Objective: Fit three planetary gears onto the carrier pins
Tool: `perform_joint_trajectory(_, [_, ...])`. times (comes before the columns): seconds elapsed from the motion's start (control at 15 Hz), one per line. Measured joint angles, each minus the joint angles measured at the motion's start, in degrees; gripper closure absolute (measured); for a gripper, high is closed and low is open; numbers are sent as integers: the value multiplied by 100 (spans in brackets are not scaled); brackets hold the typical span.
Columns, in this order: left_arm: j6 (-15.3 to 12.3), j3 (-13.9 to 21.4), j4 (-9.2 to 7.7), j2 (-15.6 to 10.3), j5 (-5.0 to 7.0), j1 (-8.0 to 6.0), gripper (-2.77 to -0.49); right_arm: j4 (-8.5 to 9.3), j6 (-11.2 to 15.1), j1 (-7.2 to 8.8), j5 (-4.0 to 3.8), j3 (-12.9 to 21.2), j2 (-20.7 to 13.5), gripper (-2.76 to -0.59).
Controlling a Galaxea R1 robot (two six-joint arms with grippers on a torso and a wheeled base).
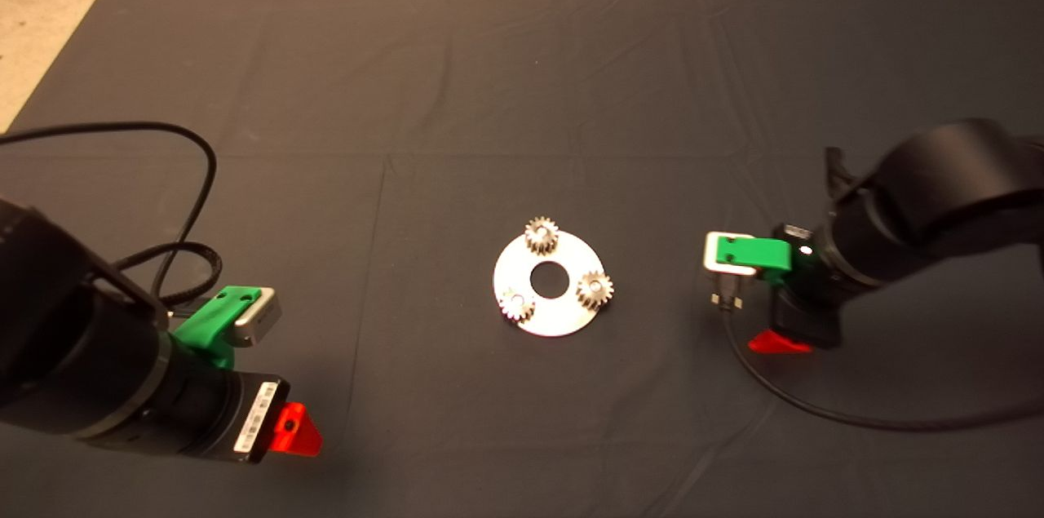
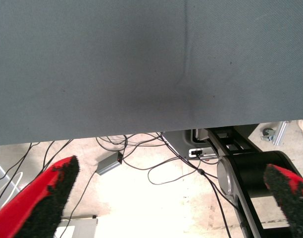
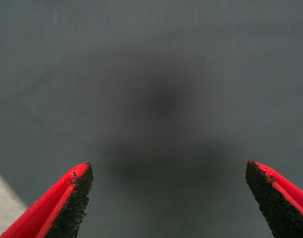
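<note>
Three planetary gears (image 1: 541, 235) (image 1: 594, 289) (image 1: 516, 304) are counted on one shiny round disc (image 1: 563, 316) that lies at the middle of the dark mat (image 1: 522, 94) on the desk, each gear seated over one of the three carrier pins around the disc's central hole. Two hands are seen, both spread wide and holding nothing: the left hand (image 2: 161, 198) is held at the near left of the mat, well apart from the disc, with pale floor and loose cables (image 2: 141, 158) shown beyond the mat's edge in its wrist view. The right hand (image 3: 166, 198) is held over bare mat to the right of the disc, near it but not touching.
</note>
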Motion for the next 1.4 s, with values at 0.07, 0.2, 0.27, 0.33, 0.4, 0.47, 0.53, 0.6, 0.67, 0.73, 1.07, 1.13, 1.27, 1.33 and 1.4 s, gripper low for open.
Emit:
perform_joint_trajectory(0.07, [0, 2, -7, 0, 5, 0, -277, 114, 49, 68, 1, 142, -337, -232])
perform_joint_trajectory(0.2, [-15, 23, -22, 50, 5, 0, -277, 313, 208, 208, -16, 309, -891, -244])
perform_joint_trajectory(0.27, [-21, 50, -22, 126, 0, 0, -277, 420, 414, 238, -31, 383, -1068, -247])
perform_joint_trajectory(0.33, [-23, 66, -22, 225, 0, 0, -277, 515, 709, 251, -36, 472, -1176, -247])
perform_joint_trajectory(0.4, [-80, 74, -22, 321, 0, 0, -277, 600, 1087, 270, -25, 561, -1234, -250])
perform_joint_trajectory(0.47, [-128, 85, -23, 381, 0, 0, -277, 674, 1572, 289, -20, 642, -1274, -258])
perform_joint_trajectory(0.53, [-168, 91, -24, 413, 7, 0, -277, 682, 1651, 294, -20, 655, -1279, -258])
perform_joint_trajectory(0.6, [-215, 108, -24, 444, 5, 0, -277, 806, 2398, 339, -14, 814, -1318, -260])
perform_joint_trajectory(0.67, [-262, 139, -26, 450, 0, 0, -277, 995, 2850, 400, -3, 964, -1371, -267])
perform_joint_trajectory(0.73, [-298, 174, -40, 431, 3, 0, -277, 1235, 3110, 475, -12, 1050, -1419, -272])
perform_joint_trajectory(1.07, [-469, 276, -234, 176, 5, 0, -277, 2005, 4095, 761, -1, 1245, -1464, -275])
perform_joint_trajectory(1.13, [-467, 277, -250, 176, 3, 0, -277, 2087, 4250, 806, -7, 1282, -1464, -275])
perform_joint_trajectory(1.27, [-450, 277, -263, 207, 3, 0, -277, 2196, 4464, 860, -13, 1326, -1466, -275])
perform_joint_trajectory(1.33, [-447, 277, -274, 249, 0, 0, -277, 2227, 4544, 891, -9, 1352, -1466, -275])
perform_joint_trajectory(1.4, [-446, 279, -280, 273, 3, 0, -277, 2244, 4644, 923, -5, 1368, -1466, -275])
